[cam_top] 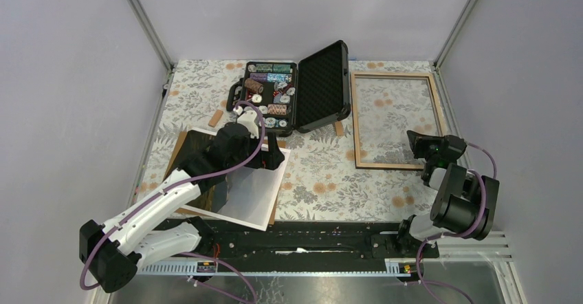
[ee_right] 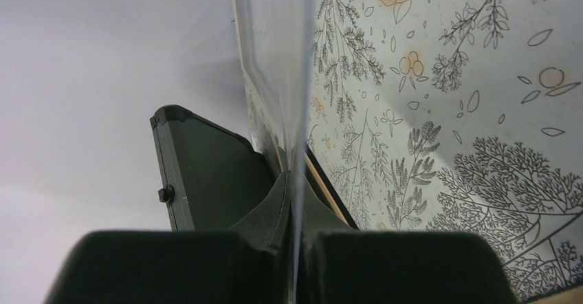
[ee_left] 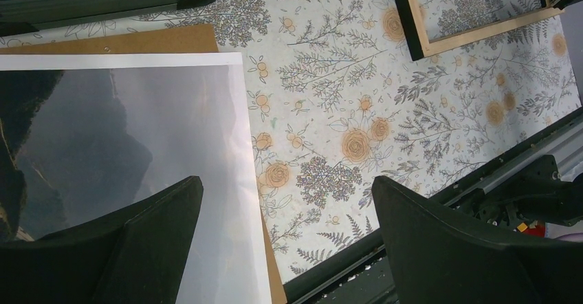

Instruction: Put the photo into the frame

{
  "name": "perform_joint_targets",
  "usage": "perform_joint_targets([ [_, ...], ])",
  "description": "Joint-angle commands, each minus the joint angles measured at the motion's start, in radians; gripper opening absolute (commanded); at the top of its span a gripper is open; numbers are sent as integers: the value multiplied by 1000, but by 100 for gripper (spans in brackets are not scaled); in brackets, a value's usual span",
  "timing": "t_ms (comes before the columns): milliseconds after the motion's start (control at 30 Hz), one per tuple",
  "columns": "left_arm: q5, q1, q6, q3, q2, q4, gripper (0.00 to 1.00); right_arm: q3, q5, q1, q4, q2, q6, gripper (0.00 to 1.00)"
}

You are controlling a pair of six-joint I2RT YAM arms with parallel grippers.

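Photo [cam_top: 251, 194] not yet placed in frame [cam_top: 388, 166]; insertion hardly begun.

The photo is seen lying image side up on a brown backing board [ee_left: 137, 40] at the left of the table [cam_top: 323, 177], well apart from the frame, which lies light-wood side up at the right. The left tool [ee_left: 287, 187] hangs above the photo's right edge, jaws wide apart, with nothing gripped. The right tool [ee_right: 294, 208] is pinched together on a thin clear pane [ee_right: 275, 77] at the frame's near right corner. Grasping, carrying and laying in are all judged to be left. The photo's long axis appears to run across the table, slightly skewed, and the frame's away from the arms, so a quarter turn is probably called for.
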Motion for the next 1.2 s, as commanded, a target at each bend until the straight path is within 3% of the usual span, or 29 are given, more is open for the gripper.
perform_joint_targets([
  [0,-13,-5,21,40,-2,44,99,-23,30,-4,54,-56,-24,0],
  [1167,-10,-9,25,30,-30,41,99,-48,41,-30,-29,-135,-68,0],
])
